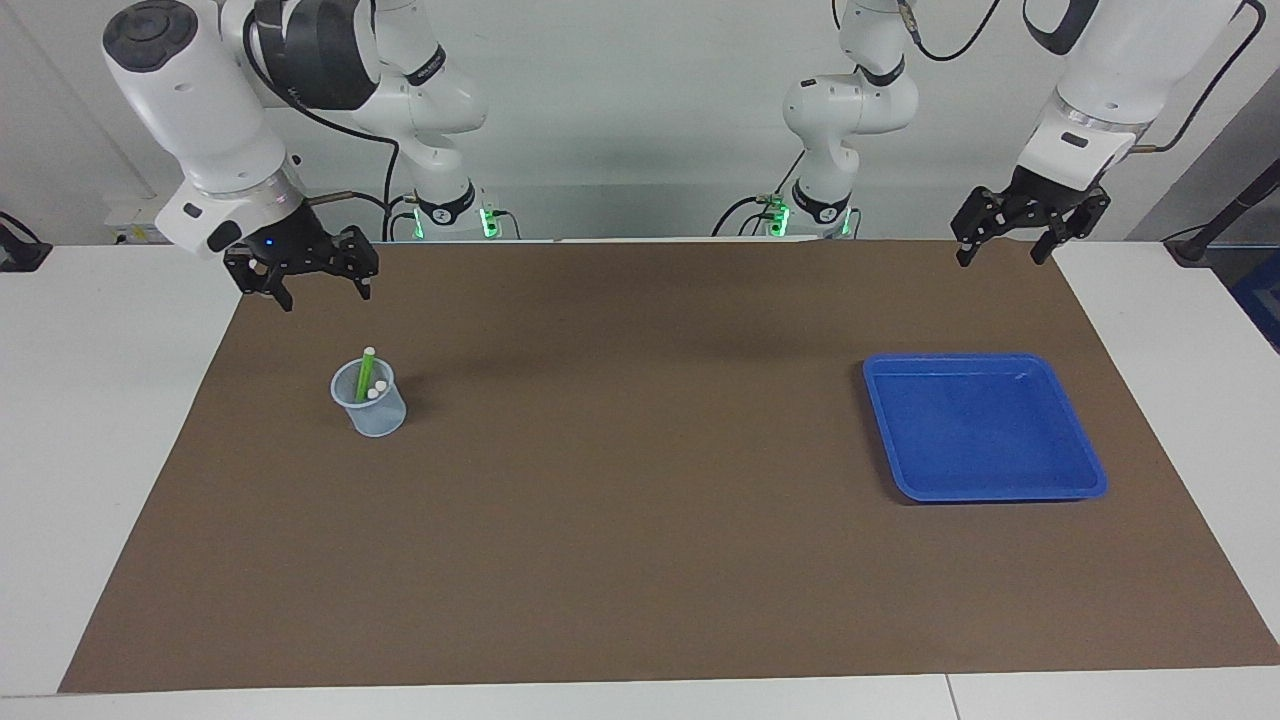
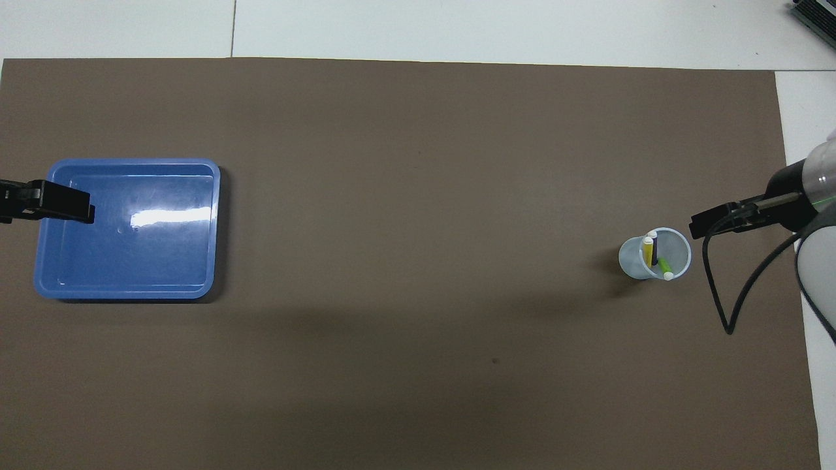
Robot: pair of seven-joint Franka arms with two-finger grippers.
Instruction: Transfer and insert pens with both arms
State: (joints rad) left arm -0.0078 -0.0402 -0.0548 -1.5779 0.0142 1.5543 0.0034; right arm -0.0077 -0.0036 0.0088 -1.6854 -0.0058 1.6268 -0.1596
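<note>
A clear plastic cup (image 1: 370, 402) (image 2: 655, 256) stands on the brown mat toward the right arm's end. Three pens stand in it, cap ends up: a green pen (image 1: 365, 372) (image 2: 664, 266), a yellow pen (image 2: 647, 250) and a purple pen (image 2: 654, 250). My right gripper (image 1: 327, 294) hangs open and empty in the air, above the mat beside the cup and clear of it. My left gripper (image 1: 1000, 258) is raised over the left arm's end of the mat. It is open with nothing between its fingers.
A blue tray (image 1: 985, 491) (image 2: 130, 163) with nothing in it lies on the mat toward the left arm's end. The brown mat (image 1: 640, 520) covers most of the white table. A black cable (image 2: 715, 287) loops down from the right arm near the cup.
</note>
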